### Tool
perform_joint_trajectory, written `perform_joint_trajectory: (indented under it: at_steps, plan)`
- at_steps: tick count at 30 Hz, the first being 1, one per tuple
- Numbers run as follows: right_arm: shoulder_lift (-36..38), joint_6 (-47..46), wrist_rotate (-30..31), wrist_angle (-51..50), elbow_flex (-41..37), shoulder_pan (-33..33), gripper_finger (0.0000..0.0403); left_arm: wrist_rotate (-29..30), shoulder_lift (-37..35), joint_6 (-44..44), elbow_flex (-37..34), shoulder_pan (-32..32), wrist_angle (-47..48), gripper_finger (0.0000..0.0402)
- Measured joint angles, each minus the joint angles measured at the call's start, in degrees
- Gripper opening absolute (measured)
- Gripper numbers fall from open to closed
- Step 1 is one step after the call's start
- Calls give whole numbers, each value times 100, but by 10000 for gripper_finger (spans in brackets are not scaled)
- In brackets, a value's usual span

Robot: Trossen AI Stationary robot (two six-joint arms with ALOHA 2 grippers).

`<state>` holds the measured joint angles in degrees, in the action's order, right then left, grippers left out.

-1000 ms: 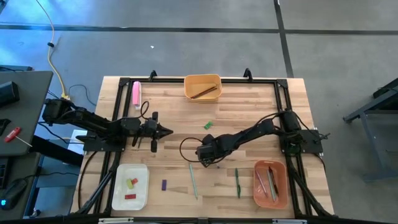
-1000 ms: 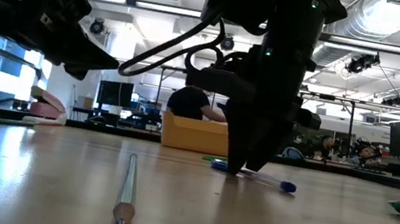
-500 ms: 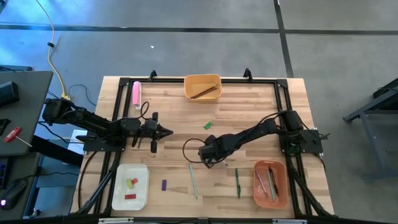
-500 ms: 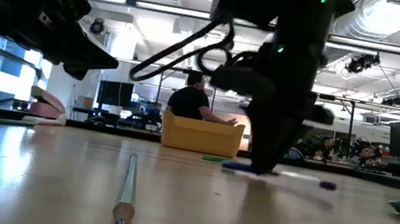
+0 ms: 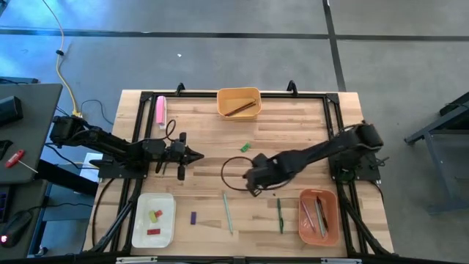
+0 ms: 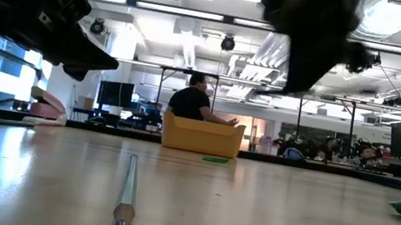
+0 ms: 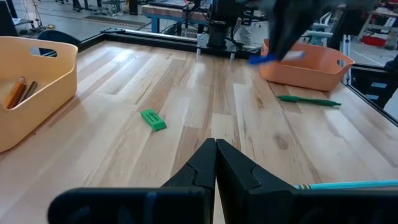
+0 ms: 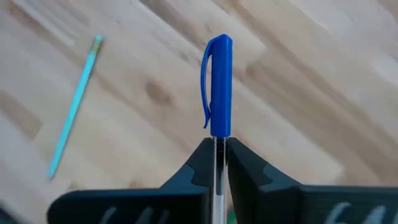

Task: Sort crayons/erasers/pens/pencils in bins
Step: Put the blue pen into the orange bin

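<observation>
My right gripper [image 5: 256,182] hangs above the table's middle, shut on a blue-capped pen [image 8: 219,81] with a clear barrel; the left wrist view shows the same pen [image 7: 262,59] in the air before the salmon bin [image 7: 308,62]. My left gripper [image 5: 192,155] waits shut at the left, above the table. A teal pencil [image 5: 228,213] and a green pen [image 5: 279,215] lie flat on the wood near the front. A green eraser [image 5: 245,147] and a purple crayon [image 5: 193,218] also lie loose. My right gripper pinches the pen's clear barrel [image 8: 217,142] between its two fingers, just behind the blue cap. The fingers come steeply from above and lie across the pen. The capped end [image 8: 219,68] sticks out past them, and the pen is lifted clear of the table.
The yellow bin [image 5: 239,94] at the far edge holds brown pencils. The salmon bin [image 5: 331,220] at front right holds pens. The white bin [image 5: 141,224] at front left holds short coloured pieces. A pink bar [image 5: 160,110] lies at far left. A person sits beyond the table.
My right gripper has risen well off the table and drifted a little toward the right edge. The blue pen, which lay flat on the wood under its fingers, has come up with it and is now clear of the table.
</observation>
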<state>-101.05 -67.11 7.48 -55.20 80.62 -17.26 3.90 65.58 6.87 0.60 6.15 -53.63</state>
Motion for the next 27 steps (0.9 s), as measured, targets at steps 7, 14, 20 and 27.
perform_joint_trajectory:
  at_steps: [7, 14, 20, 27]
  plan:
    - [765, -1721, -67, -1078, 7, -879, 12, -1, 0, 3, 0, 0, 1, 0]
    - [805, -3540, -489, -2124, 7, -1922, 12, -2, 0, 44, 0, 0, 1, 0]
    - [826, -4370, -992, -2265, -205, -2496, 12, -2, 0, 136, 0, 0, 26, 0]
    - [1007, -4808, -1258, -560, -1502, -2863, 12, -2, 2, 149, 0, 0, 26, 0]
